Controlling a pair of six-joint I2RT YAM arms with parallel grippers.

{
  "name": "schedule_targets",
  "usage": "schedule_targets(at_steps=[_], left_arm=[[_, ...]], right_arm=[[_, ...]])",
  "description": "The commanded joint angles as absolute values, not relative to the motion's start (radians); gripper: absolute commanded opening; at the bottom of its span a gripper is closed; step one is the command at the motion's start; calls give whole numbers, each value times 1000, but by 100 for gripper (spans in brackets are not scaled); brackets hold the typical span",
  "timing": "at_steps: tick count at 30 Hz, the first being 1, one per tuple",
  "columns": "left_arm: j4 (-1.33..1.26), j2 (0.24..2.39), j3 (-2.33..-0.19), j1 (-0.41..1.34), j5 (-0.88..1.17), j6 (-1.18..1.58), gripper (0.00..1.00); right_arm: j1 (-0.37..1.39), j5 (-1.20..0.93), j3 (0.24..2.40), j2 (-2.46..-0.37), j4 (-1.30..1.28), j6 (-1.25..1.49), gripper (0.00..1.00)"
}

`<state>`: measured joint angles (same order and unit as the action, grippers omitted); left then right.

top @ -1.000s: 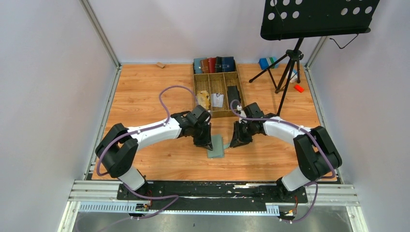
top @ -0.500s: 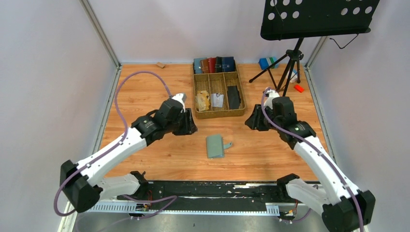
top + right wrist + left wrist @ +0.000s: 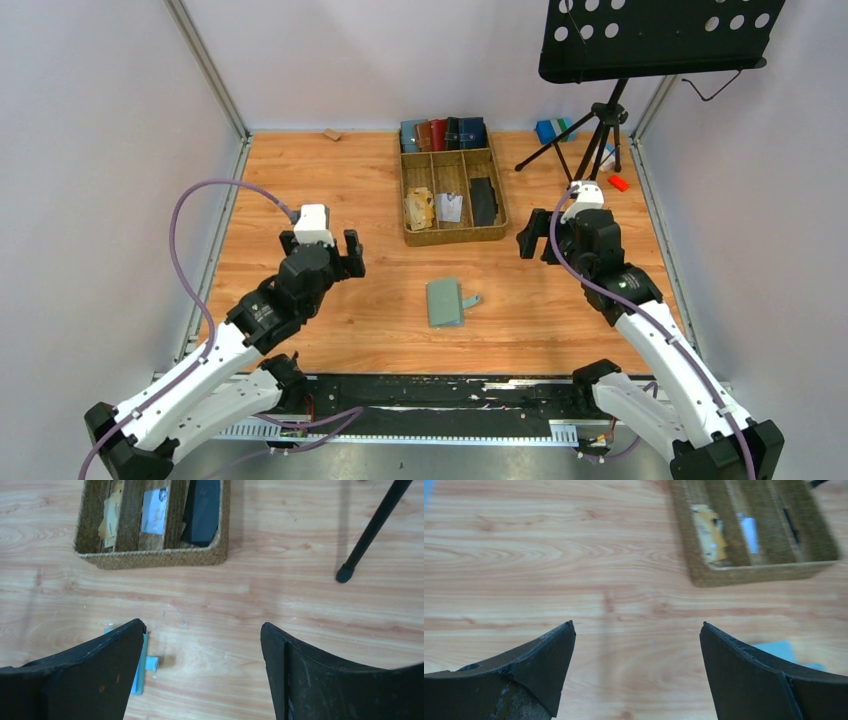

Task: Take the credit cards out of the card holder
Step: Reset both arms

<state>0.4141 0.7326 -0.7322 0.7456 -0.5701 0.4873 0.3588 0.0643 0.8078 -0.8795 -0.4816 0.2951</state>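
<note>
The sage-green card holder [image 3: 443,302] lies shut and flat on the wooden table, its snap tab [image 3: 470,300] pointing right. Dark credit cards [image 3: 484,201] rest in the right compartment of the woven tray [image 3: 455,237]; the right wrist view shows these cards [image 3: 202,510] too. My left gripper [image 3: 320,243] hovers well left of the holder, open and empty [image 3: 637,625]. My right gripper [image 3: 537,243] hovers to the holder's upper right, open and empty [image 3: 202,625]. A strip of the holder [image 3: 142,655] shows beside the right gripper's left finger, and a corner of the holder [image 3: 776,650] shows behind the left gripper's right finger.
The tray also holds a tan paper wad [image 3: 420,208] and a white slip [image 3: 451,207]. A row of wallets [image 3: 443,133] stands behind it. A music stand's tripod [image 3: 597,150] stands at the back right, one foot [image 3: 344,574] near my right gripper. Small blue [image 3: 550,130] and orange [image 3: 618,183] items lie beside it.
Both arms have drawn back from the card holder, left arm to the left, right arm to the right. Both grippers have opened. The holder stays where it lay.
</note>
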Motion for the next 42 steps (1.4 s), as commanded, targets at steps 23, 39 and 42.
schedule_targets(at_steps=[23, 39, 42], left_arm=[[-697, 1105, -227, 245, -461, -89, 100], [-1102, 1370, -180, 132, -353, -48, 100], [-1112, 1372, -177, 132, -333, -57, 100]], right_arm=[[116, 293, 269, -1074, 603, -14, 99], [43, 128, 258, -1389, 928, -105, 91], [44, 129, 256, -1386, 930, -104, 100]])
